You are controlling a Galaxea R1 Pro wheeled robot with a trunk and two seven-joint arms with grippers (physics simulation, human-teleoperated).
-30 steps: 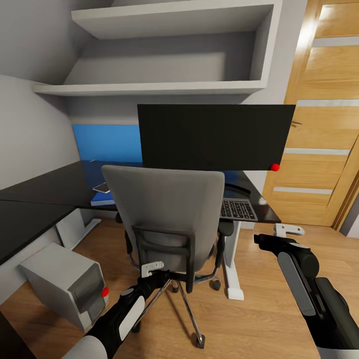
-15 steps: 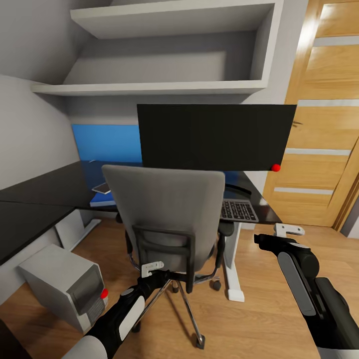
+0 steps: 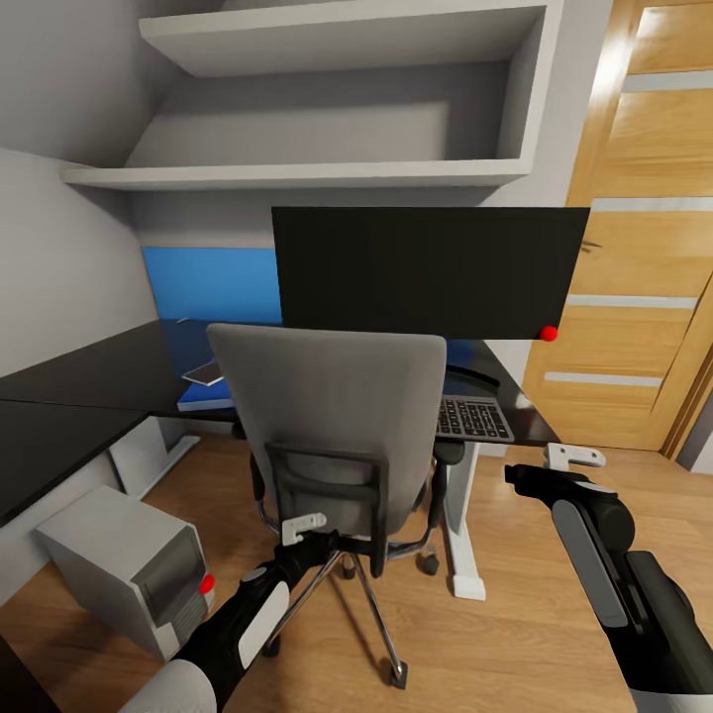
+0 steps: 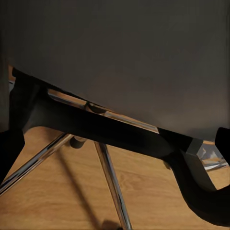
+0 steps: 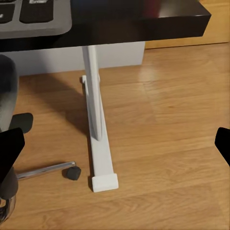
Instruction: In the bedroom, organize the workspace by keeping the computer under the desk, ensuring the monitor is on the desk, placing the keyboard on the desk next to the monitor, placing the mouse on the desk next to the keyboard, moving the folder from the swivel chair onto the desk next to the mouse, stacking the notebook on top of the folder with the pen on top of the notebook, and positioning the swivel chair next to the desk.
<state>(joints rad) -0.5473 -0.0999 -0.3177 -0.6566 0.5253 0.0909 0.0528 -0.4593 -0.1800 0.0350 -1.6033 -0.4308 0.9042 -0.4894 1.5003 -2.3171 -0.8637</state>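
Head view first: swivel chair point(image 3: 332, 426) faces the desk point(image 3: 89, 381), its back to the robot. The monitor point(image 3: 426, 269) stands on the desk's back edge, the keyboard point(image 3: 473, 417) lies at the front right corner, and a blue folder point(image 3: 203, 399) lies on the desk left of the chair. The computer point(image 3: 134, 564) sits on the floor. The left gripper point(image 3: 303, 528) is at the chair's back frame; the right gripper point(image 3: 572, 458) hangs apart.

Left wrist view: dark fingers point(image 4: 203, 184) spread wide around the frame bar.

Right wrist view: fingertips point(image 5: 9, 148) wide apart over the floor, holding nothing, near the desk leg point(image 5: 98, 129).
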